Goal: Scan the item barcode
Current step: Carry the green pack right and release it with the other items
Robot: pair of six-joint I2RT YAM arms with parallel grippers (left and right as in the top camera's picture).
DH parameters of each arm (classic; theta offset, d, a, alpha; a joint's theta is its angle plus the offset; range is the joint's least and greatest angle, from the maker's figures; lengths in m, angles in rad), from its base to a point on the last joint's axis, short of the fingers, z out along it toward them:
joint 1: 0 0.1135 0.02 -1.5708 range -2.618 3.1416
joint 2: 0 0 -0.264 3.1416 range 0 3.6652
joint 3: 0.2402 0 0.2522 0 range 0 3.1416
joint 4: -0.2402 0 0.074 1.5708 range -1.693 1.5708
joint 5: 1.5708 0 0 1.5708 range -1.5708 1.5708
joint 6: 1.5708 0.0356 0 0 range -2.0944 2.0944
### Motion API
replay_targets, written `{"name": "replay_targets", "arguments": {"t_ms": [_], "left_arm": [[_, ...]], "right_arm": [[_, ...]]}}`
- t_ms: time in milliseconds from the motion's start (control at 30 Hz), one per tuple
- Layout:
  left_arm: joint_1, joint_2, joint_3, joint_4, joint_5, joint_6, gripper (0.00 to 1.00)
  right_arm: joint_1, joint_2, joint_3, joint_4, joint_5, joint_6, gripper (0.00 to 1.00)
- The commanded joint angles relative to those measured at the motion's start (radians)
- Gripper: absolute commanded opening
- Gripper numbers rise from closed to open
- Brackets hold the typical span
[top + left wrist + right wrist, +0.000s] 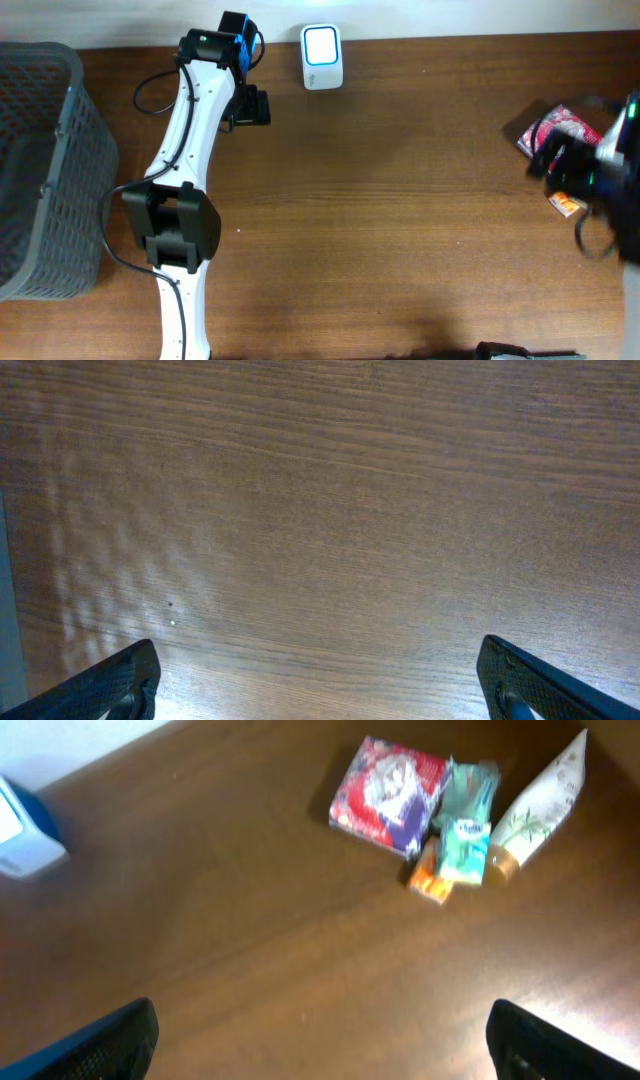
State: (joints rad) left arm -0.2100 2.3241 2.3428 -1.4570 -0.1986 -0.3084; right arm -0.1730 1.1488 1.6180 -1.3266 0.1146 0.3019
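The right gripper [320, 1045], jaws wide and empty, hovers short of the red patterned flat box [388, 792] near the wooden table's [400, 200] right edge. A teal packet [466, 838] and a small orange pack [430, 882] crowd it, so a grab might snag those instead. The left gripper [320, 680] gapes too, empty.

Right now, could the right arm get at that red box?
Probably yes. The right gripper is open and empty, with bare table between it and the red box; the teal and orange packs crowd one side.
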Motion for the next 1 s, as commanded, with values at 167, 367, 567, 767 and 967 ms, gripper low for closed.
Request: {"name": "replay_targets", "arguments": {"t_ms": [167,367,567,767,967], "left_arm": [[0.001,-0.033,0.014,-0.002,0.0,0.011,0.99],[0.001,-0.033,0.014,-0.003,-0.001,0.011,0.99],[0.001,-0.033,0.014,-0.003,0.0,0.011,0.99],[0.001,-0.033,0.014,-0.003,0.0,0.011,0.99],[0.001,-0.033,0.014,-0.003,0.0,0.011,0.99]], "right_arm": [[0.023,-0.324,-0.297,0.029,-0.078,-0.006,0.99],[0.023,-0.285,-0.297,0.029,-0.078,-0.006,0.99],[0.134,-0.325,-0.394,0.085,-0.078,-0.033,0.99],[0.176,-0.529,-0.753,0.29,-0.082,-0.033,0.99],[0.176,-0.595,-0.886,0.501,-0.081,-0.108,0.99]]}}
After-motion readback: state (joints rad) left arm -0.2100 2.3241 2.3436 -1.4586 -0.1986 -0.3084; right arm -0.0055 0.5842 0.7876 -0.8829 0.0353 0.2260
